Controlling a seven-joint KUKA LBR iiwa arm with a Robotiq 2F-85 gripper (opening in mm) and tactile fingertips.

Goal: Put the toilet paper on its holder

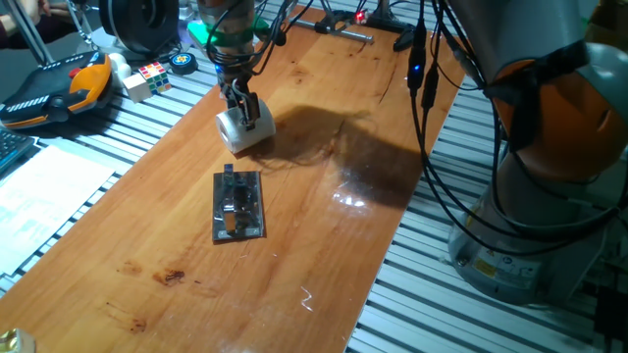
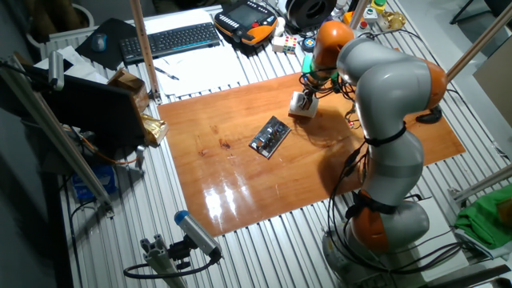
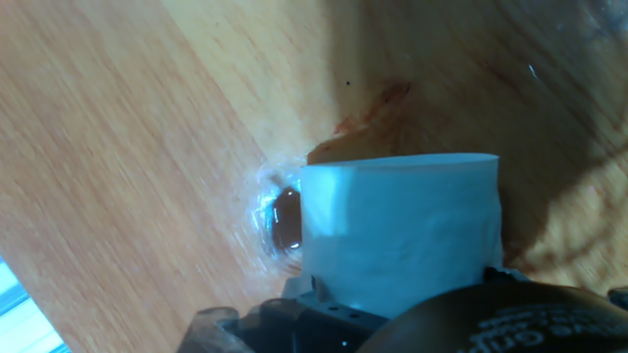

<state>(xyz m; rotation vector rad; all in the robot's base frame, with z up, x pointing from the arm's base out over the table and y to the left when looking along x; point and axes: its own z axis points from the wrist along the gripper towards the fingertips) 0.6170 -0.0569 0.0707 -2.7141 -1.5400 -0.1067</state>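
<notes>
The hand view fills with the small white cylindrical roll of toilet paper [image 3: 397, 230] over the glossy wooden tabletop [image 3: 128, 127]; only the fixed views show the flat grey metal plate holder [image 1: 238, 205] with its short peg, lying just beside the roll toward the table's middle. Ribbed aluminium surrounds the board; a black keyboard [image 2: 170, 38] sits behind. The arm reaches down steeply, its black two-finger gripper [image 1: 241, 106] open over the roll.
</notes>
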